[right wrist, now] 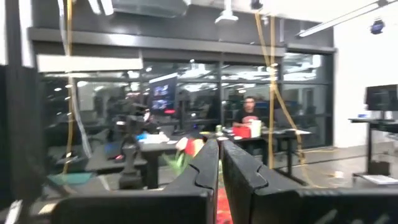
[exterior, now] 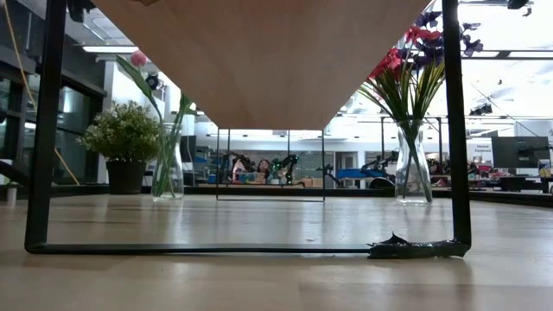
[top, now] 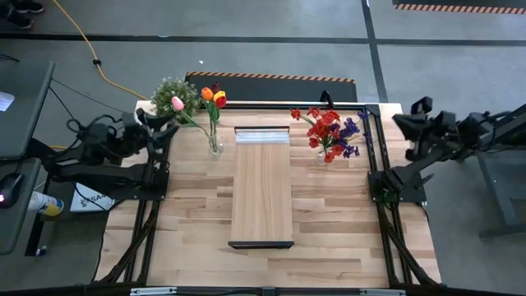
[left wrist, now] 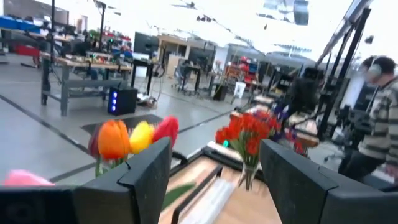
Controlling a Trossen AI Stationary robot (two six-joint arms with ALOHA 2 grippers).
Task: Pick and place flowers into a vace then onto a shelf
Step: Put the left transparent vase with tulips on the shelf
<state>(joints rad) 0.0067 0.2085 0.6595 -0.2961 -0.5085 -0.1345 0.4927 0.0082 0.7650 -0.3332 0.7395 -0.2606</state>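
Shelf [exterior: 259, 60] top unseen (low view).

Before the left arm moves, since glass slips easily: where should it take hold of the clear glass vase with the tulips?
Probably at the narrow neck of the clear glass vase, from its left, where the open left gripper waits. The vase stands upright and the yellow, orange and pink tulips crowd the top.

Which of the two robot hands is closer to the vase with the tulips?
The left one. The left gripper hangs open beside the tulip vase, at the table's left edge. The right gripper is shut, off the far right side, past the red and purple bouquet.
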